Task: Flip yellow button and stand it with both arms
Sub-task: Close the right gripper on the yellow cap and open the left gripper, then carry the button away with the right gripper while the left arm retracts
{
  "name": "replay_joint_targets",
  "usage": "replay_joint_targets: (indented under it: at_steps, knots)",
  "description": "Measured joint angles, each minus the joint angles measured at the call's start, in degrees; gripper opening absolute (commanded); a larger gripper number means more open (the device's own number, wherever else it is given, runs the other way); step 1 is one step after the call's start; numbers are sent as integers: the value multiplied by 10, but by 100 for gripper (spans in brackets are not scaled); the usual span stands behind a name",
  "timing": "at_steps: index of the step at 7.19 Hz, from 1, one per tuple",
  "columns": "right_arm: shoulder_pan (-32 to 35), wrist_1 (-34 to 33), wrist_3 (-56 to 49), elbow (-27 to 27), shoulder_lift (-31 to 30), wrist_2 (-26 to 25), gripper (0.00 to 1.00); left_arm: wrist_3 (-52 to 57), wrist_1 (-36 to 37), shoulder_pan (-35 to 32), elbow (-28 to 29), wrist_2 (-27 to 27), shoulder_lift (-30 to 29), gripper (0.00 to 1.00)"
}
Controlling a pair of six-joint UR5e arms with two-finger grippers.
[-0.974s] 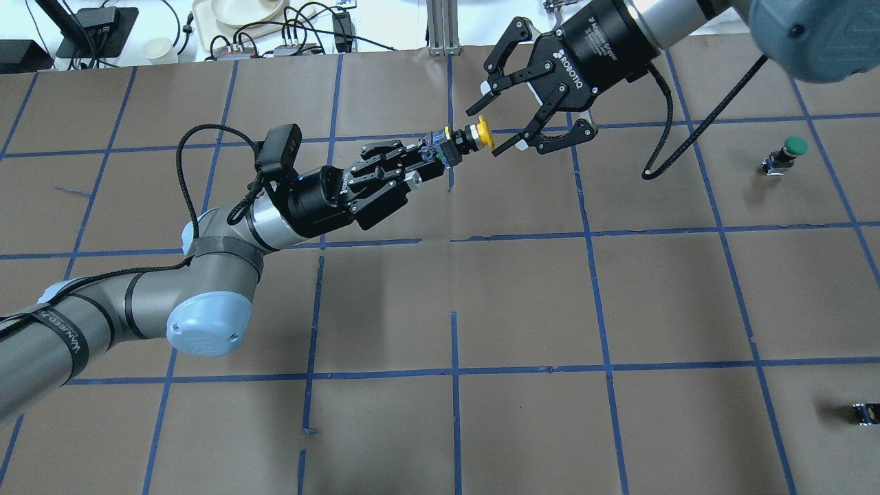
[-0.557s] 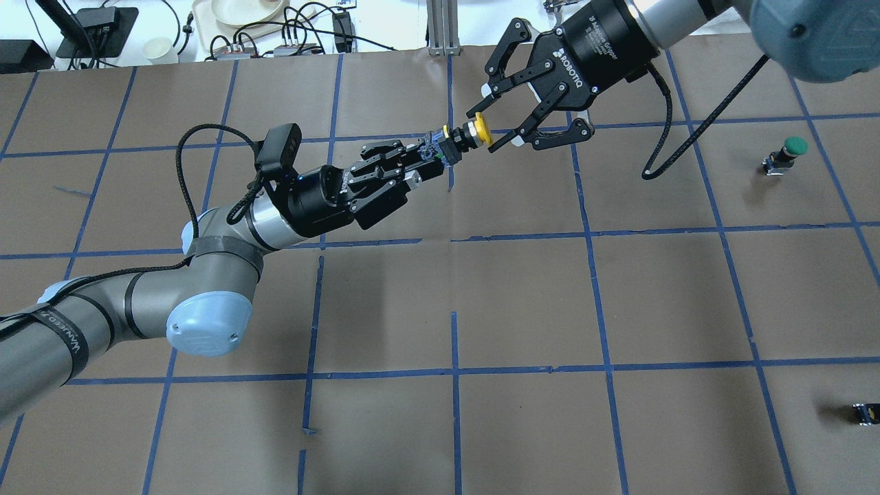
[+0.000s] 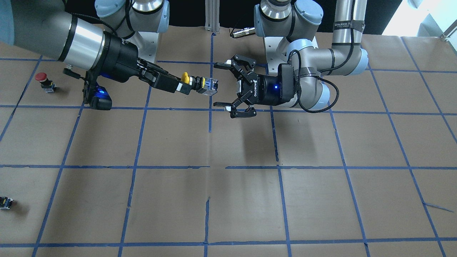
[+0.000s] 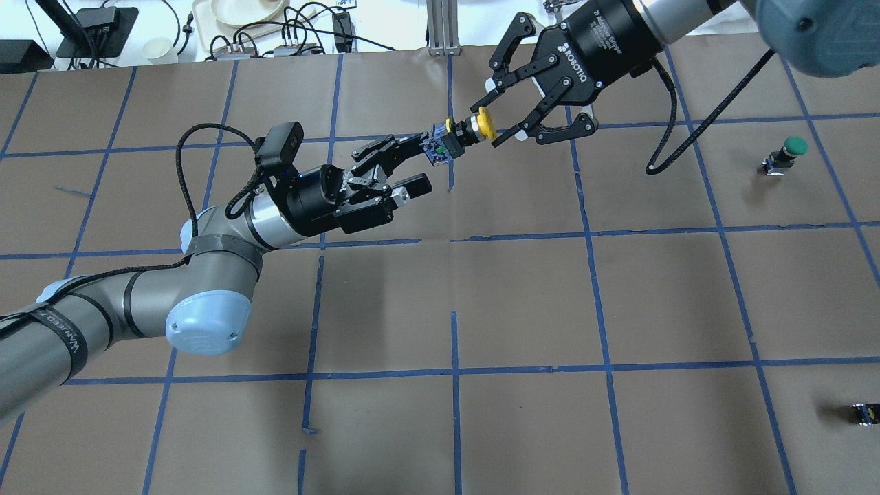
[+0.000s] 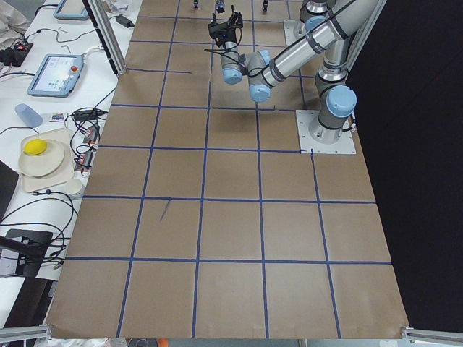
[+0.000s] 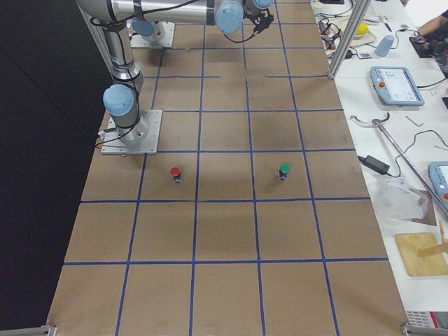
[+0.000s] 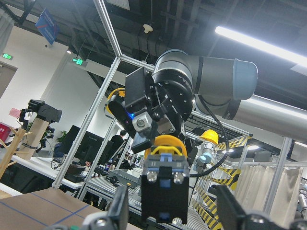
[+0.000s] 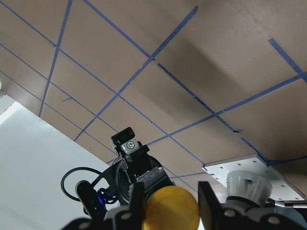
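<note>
Looking like the hand-over part is done: the right gripper is pinched onto the cap of the yellow button, held sideways in mid-air over the table, nearer its robot-side edge. The left gripper is spread wide, empty, just beside its base end. Left to do: turn it base-down and stand it.

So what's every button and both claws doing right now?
yellow button: up in the air, lying sideways, held by its yellow cap.
right gripper: shut on the yellow button's cap.
left gripper: open, fingers wide apart by the button's base, not gripping it.
green button: standing upright on the table, untouched.
red button: standing upright on the table, untouched.
</note>
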Motion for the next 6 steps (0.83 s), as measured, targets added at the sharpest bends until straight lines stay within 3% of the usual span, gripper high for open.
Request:
replay_joint_targets:
  at_steps: [1, 3, 5, 6]
  knots:
    - [-12, 0, -7, -9, 0, -21, 15, -31, 12, 0, 6, 22, 6, 100]
    - [-41, -3, -87, -22, 1, -109, 14, -204, 129, 0, 41, 156, 9, 100]
    - [-74, -4, -259, -18, 1, -219, 14, -449, 269, -10, 68, 285, 19, 100]
    - [-96, -4, -348, -16, 1, -260, 14, -552, 295, -26, 76, 358, 40, 100]
